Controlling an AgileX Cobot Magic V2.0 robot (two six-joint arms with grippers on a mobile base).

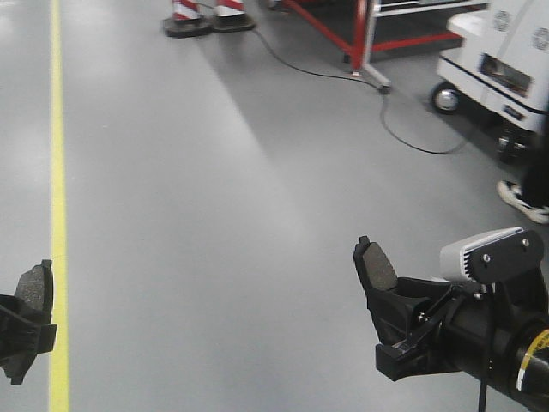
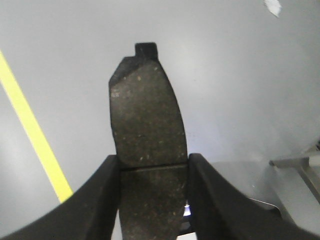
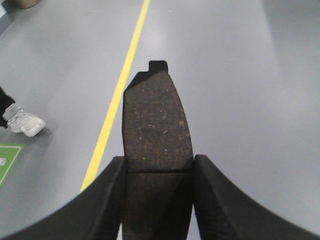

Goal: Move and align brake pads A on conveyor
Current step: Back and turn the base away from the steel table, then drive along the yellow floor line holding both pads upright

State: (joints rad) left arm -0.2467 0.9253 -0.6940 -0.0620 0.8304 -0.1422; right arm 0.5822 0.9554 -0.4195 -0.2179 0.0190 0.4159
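Observation:
Both arms hang over a grey floor, each holding one brake pad. My left gripper [image 2: 153, 161] is shut on a dark grainy brake pad [image 2: 145, 115] whose centre groove sits level with the fingertips; in the front view this pad [image 1: 35, 287] shows at the lower left edge. My right gripper [image 3: 159, 162] is shut on a second brake pad [image 3: 157, 120] in the same way, and that pad [image 1: 378, 266] stands upright at the lower right of the front view. The conveyor is out of view.
A yellow floor line [image 1: 57, 197] runs along the left. At the back stand striped cones [image 1: 199, 15] and a red metal frame [image 1: 360, 34], with a black cable [image 1: 395, 129] on the floor. On the right are a white wheeled machine [image 1: 497, 60] and a person's shoe [image 1: 521, 202].

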